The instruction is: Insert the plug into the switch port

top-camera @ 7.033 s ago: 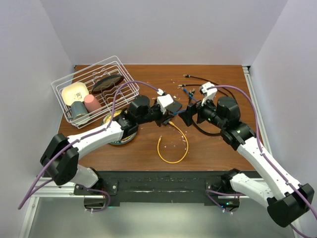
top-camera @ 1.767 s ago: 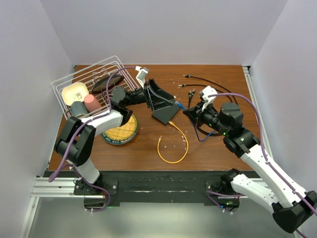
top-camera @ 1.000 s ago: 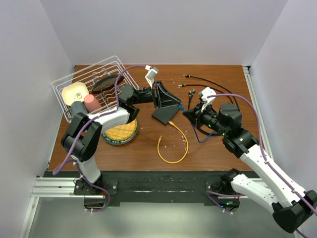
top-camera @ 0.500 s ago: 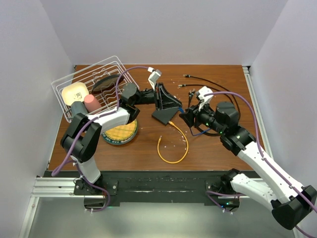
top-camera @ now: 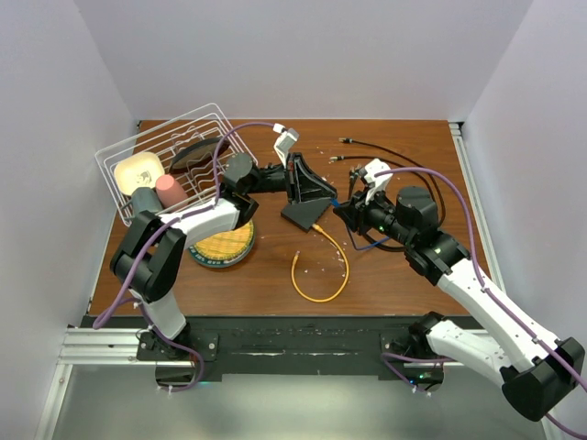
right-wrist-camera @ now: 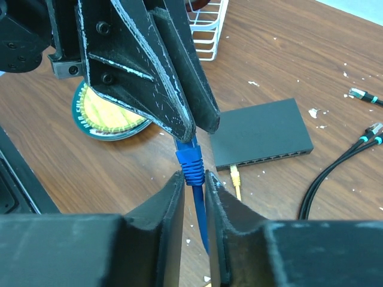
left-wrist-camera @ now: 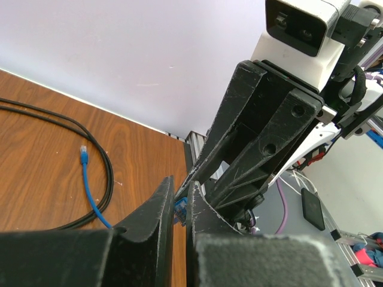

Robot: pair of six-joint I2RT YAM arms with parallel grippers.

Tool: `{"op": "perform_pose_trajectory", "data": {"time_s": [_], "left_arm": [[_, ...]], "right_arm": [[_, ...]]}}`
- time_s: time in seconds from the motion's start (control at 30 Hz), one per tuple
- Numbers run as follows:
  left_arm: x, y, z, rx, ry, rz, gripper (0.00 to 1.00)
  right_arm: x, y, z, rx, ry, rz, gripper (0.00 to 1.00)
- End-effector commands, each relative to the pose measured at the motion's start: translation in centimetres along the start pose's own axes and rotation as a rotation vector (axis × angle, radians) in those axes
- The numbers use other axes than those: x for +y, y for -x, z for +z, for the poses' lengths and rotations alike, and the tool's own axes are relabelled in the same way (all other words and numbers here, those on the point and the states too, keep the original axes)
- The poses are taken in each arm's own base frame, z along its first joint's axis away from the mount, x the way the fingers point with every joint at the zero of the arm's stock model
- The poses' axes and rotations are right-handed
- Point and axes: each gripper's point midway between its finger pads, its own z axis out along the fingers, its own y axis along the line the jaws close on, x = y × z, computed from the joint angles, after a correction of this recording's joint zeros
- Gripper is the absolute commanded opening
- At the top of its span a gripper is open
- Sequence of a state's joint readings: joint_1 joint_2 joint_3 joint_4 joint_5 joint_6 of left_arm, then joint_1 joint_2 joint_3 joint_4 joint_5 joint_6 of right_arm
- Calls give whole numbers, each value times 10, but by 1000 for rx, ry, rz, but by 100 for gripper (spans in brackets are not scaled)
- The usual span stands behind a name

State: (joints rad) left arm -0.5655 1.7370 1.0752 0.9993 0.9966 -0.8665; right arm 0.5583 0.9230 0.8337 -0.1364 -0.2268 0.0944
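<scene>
The left gripper (right-wrist-camera: pixel 190 134) pinches the blue plug (right-wrist-camera: pixel 191 160); the right gripper (right-wrist-camera: pixel 193 175) straddles it, grip unclear. It should clamp squarely before the left releases.

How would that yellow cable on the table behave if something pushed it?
Probably floppy: the yellow cable lies in a loose loop. It looks thin, so likely light, sliding rather than rolling. One end sits at the black switch, so it might tug there.

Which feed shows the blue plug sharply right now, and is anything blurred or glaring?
Right wrist: blue plug and switch sharp, right pincer's fingers blurred. Left wrist: plug a dim sliver between left pincer's blurred fingers. Top external: evenly lit, no glare, plug tiny.
</scene>
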Motion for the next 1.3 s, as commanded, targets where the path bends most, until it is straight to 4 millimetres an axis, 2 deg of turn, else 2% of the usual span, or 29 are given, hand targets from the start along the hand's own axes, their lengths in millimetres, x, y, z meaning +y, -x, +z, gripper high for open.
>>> {"op": "perform_pose_trajectory", "data": {"time_s": [0.0,0.1,0.37,0.4,0.5,0.6,0.67,0.8,0.83,0.9,0.93,1.0,1.03,1.1,1.13,1.27], "left_arm": [[-25,20,3,-19,-55,97,0],[-25,22,3,-22,-55,98,0],[-27,21,3,-22,-69,102,0],[-25,21,3,-23,-63,103,26],[-11,30,-2,-49,8,99,79],[8,36,-12,-79,100,72,96],[17,41,-21,-100,139,55,100],[33,42,-31,-123,228,59,100],[41,38,-34,-110,273,36,100],[58,41,-39,-119,370,71,100],[68,34,-43,-95,421,44,100],[86,39,-51,-95,525,86,100],[95,31,-56,-66,574,60,100],[111,33,-66,-61,672,91,100],[118,27,-71,-39,715,79,100],[142,25,-93,-17,880,113,100]], "right_arm": [[5,27,1,-78,18,-22,12],[4,25,3,-70,16,-19,0],[0,24,2,-72,-10,-19,0],[-1,22,1,-66,-14,-17,0],[-2,19,1,-59,-20,-11,0],[-4,14,0,-53,-31,0,0],[-4,13,0,-52,-36,6,0],[-7,8,0,-37,-54,16,0],[-9,6,-1,-34,-64,20,0],[-11,4,0,-34,-73,25,0],[-12,2,0,-28,-77,30,0],[-14,-2,3,-15,-88,35,0],[-15,-3,5,-9,-93,37,0],[-17,-6,8,4,-99,42,0],[-19,-7,9,6,-107,46,0],[-24,-15,14,27,-128,54,0]]}}
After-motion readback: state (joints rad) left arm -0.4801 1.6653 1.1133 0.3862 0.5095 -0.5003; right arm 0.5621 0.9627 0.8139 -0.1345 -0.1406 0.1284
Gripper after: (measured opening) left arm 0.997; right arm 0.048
